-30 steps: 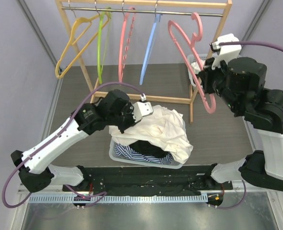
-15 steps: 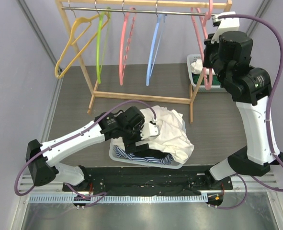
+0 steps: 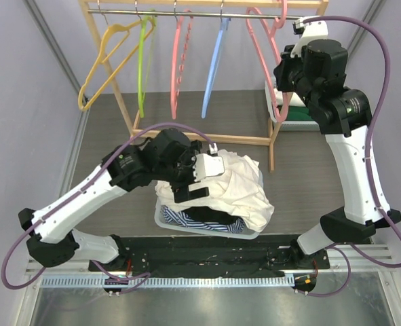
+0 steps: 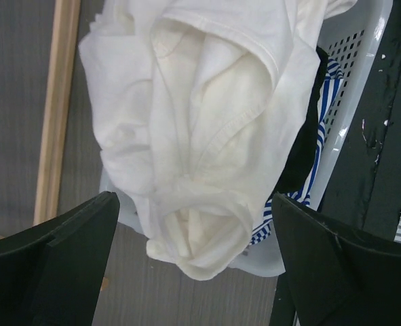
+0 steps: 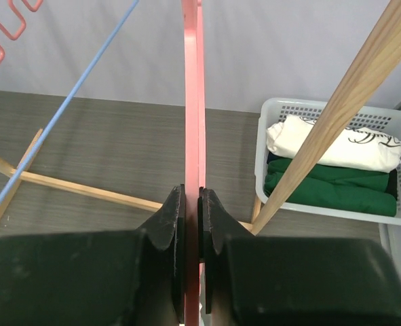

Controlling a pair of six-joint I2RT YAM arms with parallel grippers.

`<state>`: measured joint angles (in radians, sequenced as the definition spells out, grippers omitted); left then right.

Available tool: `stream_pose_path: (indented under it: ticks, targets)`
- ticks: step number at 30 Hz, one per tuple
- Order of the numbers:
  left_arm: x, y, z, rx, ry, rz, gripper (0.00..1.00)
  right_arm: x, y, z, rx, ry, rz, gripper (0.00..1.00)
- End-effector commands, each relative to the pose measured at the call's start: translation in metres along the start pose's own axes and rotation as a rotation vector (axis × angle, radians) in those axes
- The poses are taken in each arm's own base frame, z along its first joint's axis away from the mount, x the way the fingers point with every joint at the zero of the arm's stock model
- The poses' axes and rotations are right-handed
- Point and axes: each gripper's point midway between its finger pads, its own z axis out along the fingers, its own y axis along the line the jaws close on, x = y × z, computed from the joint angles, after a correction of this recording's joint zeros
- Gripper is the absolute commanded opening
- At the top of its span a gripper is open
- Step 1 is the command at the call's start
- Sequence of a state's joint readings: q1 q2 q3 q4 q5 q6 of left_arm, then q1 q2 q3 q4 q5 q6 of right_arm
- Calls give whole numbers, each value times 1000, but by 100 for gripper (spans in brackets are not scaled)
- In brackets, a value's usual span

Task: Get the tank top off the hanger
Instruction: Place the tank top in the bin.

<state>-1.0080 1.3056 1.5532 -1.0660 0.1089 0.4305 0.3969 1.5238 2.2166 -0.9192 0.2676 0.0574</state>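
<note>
Cream tank top (image 4: 200,129) lies crumpled over laundry basket (image 4: 363,81), off pink hanger (image 5: 193,102). L gripper (image 4: 195,200) hovers above it, jaws wide, holding nothing. R gripper (image 5: 192,204) clamps the hanger near rail (image 3: 119,12). Fabric looks light, limp, not slippery; best pinched at hem or strap fold.

— What has the right gripper (image 5: 192,224) got?
— A pink hanger (image 5: 193,102), upright and edge-on, pinched tight between its jaws.
— And around it?
— A blue hanger (image 5: 71,95) slants on the left. On the right, a wooden rack post (image 5: 336,115) crosses a white basket (image 5: 260,156) holding a folded white garment (image 5: 353,146) over a green garment (image 5: 336,190).
</note>
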Motion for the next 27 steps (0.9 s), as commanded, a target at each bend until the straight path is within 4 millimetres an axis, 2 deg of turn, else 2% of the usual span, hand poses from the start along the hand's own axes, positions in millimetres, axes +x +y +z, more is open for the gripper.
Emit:
stream_pose_path:
  ticks: [1,8,13,21,27]
  targets:
    - [-26,4,-53,-22,-93,104,100,1,4,11,-19,-10,41,1]
    - [-35,17,-96,-92,-141,199,100,23,-4,18,-5,48,38,1]
    - [-30,22,-104,-121,-130,222,100,34,-12,34,10,76,47,1]
    - [-26,20,-106,-111,-145,192,100,25,-12,49,-2,41,86,1]
    - [-25,19,-105,-98,-154,176,100,5,-2,49,-48,-19,134,1]
